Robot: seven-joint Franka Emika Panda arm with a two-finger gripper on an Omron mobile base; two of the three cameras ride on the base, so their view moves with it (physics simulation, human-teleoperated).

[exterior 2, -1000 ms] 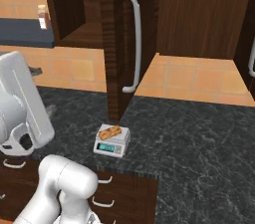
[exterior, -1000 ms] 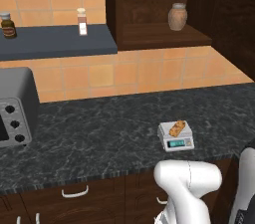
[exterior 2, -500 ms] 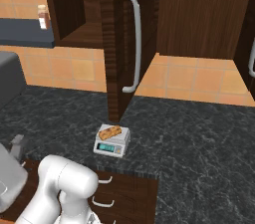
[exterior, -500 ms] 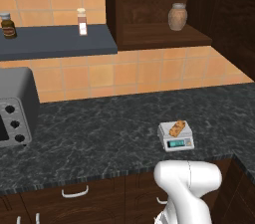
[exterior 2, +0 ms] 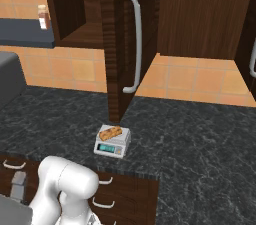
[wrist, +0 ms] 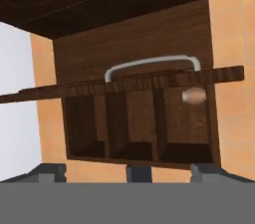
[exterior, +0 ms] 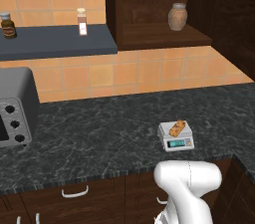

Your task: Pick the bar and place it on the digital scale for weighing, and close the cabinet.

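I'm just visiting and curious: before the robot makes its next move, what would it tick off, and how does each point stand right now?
1. Bar lies on the digital scale: ok.
2. Jaws empty and wide open: ok.
3. Cabinet door shut: not ok, it stands open, edge toward the camera.
4. Door handle free to reach: ok.
5. Clay jar inside, clear of the door's swing: cannot tell.

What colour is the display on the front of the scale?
Teal, on the light grey scale; the left base view shows it best.

White arm [exterior: 187, 183] low; tool [wrist: 128, 170] with widely parted tips.
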